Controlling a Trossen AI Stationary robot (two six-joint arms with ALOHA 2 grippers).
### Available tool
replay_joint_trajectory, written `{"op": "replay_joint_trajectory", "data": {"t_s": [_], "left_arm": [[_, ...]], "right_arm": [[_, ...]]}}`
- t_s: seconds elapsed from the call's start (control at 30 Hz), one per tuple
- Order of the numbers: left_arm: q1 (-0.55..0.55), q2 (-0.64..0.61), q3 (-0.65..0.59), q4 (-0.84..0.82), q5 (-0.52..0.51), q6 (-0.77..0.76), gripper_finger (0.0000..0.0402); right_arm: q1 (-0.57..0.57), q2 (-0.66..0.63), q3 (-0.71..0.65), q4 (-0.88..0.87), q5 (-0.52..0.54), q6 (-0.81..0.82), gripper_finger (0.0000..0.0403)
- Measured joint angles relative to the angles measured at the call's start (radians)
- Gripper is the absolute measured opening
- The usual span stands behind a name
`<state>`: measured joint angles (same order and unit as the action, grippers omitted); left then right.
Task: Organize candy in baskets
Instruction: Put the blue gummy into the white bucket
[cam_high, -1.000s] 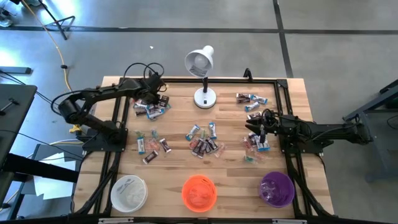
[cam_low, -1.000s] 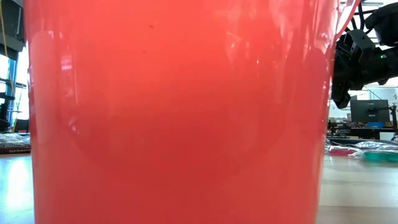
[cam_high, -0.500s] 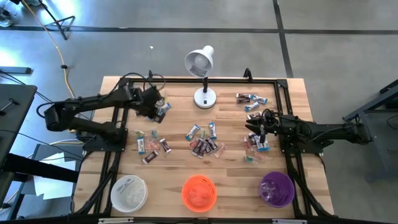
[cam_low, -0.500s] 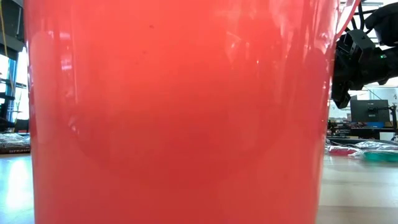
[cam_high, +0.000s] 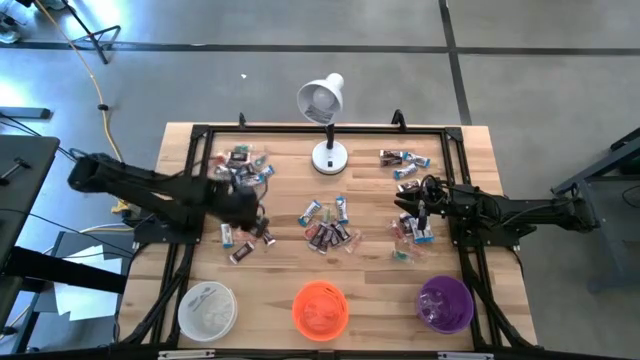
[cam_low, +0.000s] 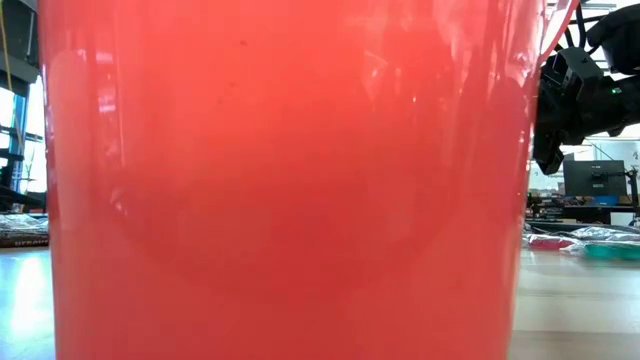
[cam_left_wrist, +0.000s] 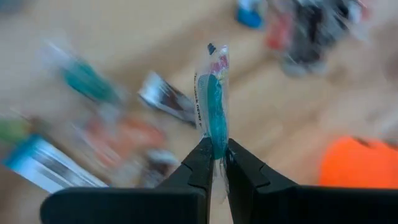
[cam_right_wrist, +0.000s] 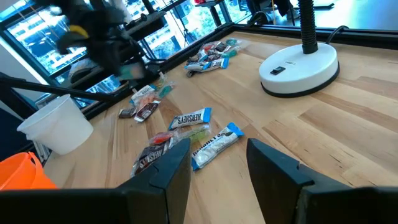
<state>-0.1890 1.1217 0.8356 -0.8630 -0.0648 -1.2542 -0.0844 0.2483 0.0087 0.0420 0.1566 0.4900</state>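
Above the left half of the bench (cam_high: 470, 140), the left end effector (cam_left_wrist: 214, 163) is pinched shut on one blue-green wrapped candy (cam_left_wrist: 213, 102), gripped only by the lower end of its wrapper so the piece stands up past the tips; in the high view that end effector (cam_high: 250, 210) hangs over a loose scatter of candies (cam_high: 245, 235), with the white basket (cam_high: 206, 309), orange basket (cam_high: 320, 308) and purple basket (cam_high: 444, 303) lined up along the near edge. The hold looks thin, so a quick swing could let the candy slip out or twist and land short of a basket, and a low pass could sweep the scattered pieces beneath it. Over on the right, the right end effector (cam_high: 418, 208) waits with its fingers well apart and nothing between them, above another small pile (cam_high: 412, 228); the two arms are well apart, so a clash seems unlikely. Bare wood lies between the left scatter and the white basket, giving a clear path, while the lamp (cam_high: 325, 125) stands at the far side out of the way. The black frame rail along the left edge leaves little room to swing outward
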Motion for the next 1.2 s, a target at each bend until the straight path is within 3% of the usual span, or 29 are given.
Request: {"op": "replay_joint_trajectory", "data": {"t_s": [0.2,0.43,0.6,0.83,1.07,1.2], "left_arm": [[-0.274,0.000,0.000,0.078,-0.042,-0.300,0.0019],[-0.529,0.005,0.012,0.093,-0.167,-0.593,0.0019],[-0.655,0.054,0.119,-0.063,-0.181,-0.675,0.0019],[-0.827,0.154,0.279,-0.311,-0.097,-0.759,0.0019],[-0.980,0.197,0.294,-0.285,-0.094,-0.876,0.0023],[-1.027,0.218,0.294,-0.281,-0.125,-0.910,0.0050]], "right_arm": [[0.000,0.000,0.000,0.000,0.000,0.000,0.0152],[0.000,0.000,0.000,0.000,0.000,0.000,0.0152],[0.000,0.000,0.000,0.000,0.000,0.000,0.0152],[0.000,0.000,0.000,0.000,0.000,0.000,0.0152],[0.000,0.000,0.000,0.000,0.000,0.000,0.0152],[0.000,0.000,0.000,0.000,0.000,0.000,0.0152]]}}
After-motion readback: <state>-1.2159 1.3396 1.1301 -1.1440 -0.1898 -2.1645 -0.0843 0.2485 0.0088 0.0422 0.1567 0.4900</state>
